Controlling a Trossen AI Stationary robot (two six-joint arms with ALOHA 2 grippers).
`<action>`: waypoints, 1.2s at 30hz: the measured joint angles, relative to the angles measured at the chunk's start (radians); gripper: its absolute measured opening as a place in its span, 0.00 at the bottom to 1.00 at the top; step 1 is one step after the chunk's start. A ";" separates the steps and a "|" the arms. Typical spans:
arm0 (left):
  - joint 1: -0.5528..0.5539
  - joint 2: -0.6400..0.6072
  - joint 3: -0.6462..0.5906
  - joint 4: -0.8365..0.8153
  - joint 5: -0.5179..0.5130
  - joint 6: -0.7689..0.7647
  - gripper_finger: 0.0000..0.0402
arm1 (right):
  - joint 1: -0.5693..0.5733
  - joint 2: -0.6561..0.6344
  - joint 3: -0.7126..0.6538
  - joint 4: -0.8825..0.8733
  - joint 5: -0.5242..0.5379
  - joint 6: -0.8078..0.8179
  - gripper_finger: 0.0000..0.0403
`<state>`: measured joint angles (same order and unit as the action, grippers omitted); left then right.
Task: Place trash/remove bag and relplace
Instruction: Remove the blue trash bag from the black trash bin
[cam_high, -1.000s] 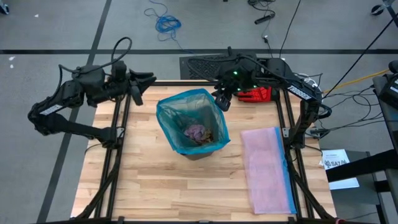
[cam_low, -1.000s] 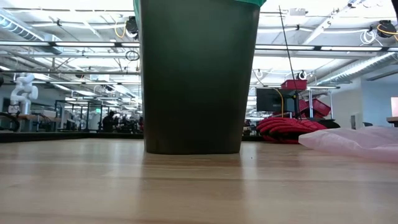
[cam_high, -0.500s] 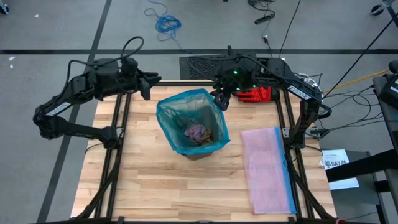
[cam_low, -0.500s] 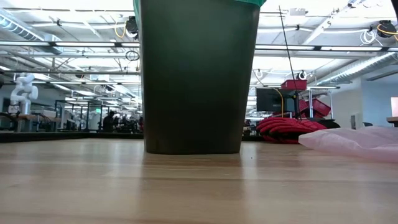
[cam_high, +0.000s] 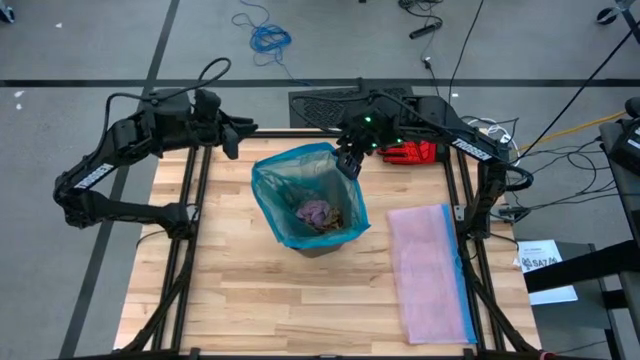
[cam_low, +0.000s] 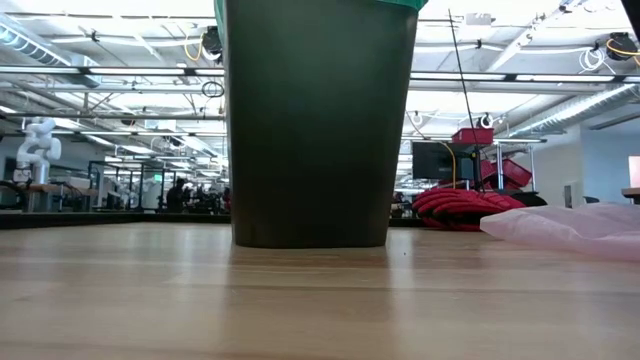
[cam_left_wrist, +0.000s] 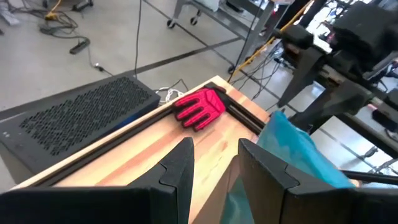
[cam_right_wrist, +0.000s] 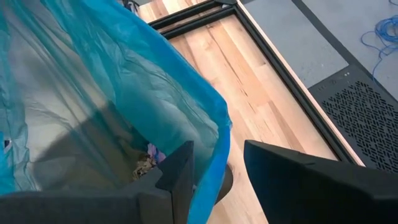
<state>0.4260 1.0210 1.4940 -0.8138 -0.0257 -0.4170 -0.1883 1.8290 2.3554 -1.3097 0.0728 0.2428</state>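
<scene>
I've got R gripper (cam_right_wrist: 214, 180) jaws apart, straddling the bag (cam_right_wrist: 124, 81) rim; trash (cam_high: 318, 213) sits below. L gripper (cam_left_wrist: 214, 174) apart, empty, glove (cam_left_wrist: 200, 107) ahead.

Robotics lab or workshop, wooden bench (cam_high: 250, 290) in a black frame, loose cables (cam_high: 262, 32) on grey floor, exposed ceiling ducts (cam_low: 110, 70), white robot arm (cam_low: 36, 145) beyond

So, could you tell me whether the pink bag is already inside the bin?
No, in the high view the pink bag lies flat on the table, to the right of the bin, which holds the teal bag.
</scene>
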 joint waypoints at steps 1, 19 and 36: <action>0.002 0.000 0.000 0.000 0.000 0.000 0.30 | 0.000 0.000 0.000 0.001 0.001 0.000 0.33; 0.007 0.056 0.000 -0.037 0.000 0.010 0.30 | -0.002 0.005 0.001 -0.044 -0.017 0.020 0.33; 0.007 0.074 0.002 -0.033 0.004 0.031 0.30 | -0.010 0.023 0.001 0.030 -0.023 0.000 0.00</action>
<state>0.4328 1.0946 1.4956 -0.8467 -0.0219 -0.3859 -0.1980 1.8523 2.3566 -1.2801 0.0500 0.2428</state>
